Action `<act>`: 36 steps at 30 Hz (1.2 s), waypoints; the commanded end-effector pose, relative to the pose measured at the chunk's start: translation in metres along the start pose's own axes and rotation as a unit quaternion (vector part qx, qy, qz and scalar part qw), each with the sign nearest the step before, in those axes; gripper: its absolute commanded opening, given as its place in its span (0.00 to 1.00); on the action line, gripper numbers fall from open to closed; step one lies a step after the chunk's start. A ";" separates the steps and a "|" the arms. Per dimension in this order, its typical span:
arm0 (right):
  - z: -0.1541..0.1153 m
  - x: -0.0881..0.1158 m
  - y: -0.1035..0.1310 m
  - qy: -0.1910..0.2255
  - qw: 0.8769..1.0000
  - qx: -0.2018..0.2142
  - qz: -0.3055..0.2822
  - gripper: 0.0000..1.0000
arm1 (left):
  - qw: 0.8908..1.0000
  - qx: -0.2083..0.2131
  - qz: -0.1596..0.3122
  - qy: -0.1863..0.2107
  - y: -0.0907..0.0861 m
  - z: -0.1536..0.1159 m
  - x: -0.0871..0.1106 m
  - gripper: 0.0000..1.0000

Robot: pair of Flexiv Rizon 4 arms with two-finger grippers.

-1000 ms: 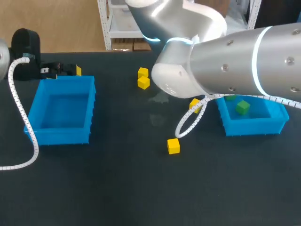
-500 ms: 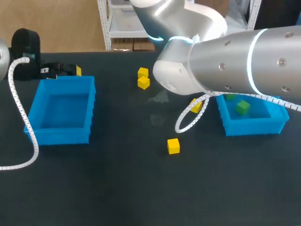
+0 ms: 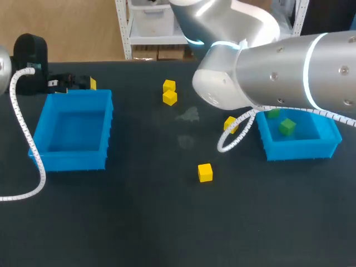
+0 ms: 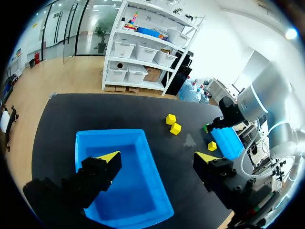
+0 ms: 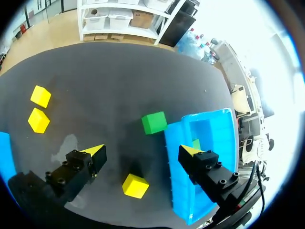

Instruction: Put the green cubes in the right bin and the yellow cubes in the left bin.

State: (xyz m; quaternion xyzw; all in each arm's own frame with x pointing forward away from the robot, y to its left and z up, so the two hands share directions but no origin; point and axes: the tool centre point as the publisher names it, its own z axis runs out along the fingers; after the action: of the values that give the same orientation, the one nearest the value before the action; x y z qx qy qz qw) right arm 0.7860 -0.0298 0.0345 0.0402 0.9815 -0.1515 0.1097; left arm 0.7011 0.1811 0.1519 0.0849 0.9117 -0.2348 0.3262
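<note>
There are no words, numbers or signs here that can be read.

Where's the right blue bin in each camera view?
Head view: right bin at the right, green cube inside.
Left wrist view: right bin small, far ahead of left gripper.
Right wrist view: right bin partly under one finger of right gripper.
Shared landmark: yellow cube beside its wall.
</note>
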 end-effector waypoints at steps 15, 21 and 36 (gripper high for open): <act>-0.004 0.009 -0.010 -0.010 1.000 -0.011 0.000 1.00 | 1.000 0.006 0.001 -0.003 0.003 0.000 0.002 1.00; -0.003 0.008 -0.009 -0.008 1.000 -0.011 0.004 1.00 | 1.000 0.006 0.001 -0.003 0.003 0.000 0.002 1.00; 0.009 -0.005 -0.005 -0.013 1.000 -0.005 0.013 1.00 | 1.000 0.006 0.001 -0.003 0.003 0.000 0.002 1.00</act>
State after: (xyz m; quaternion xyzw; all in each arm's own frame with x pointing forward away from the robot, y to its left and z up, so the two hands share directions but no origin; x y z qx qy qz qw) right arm 0.7866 -0.0385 0.0342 0.0493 0.9802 -0.1447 0.1256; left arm 0.7011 0.1810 0.1519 0.0849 0.9117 -0.2349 0.3262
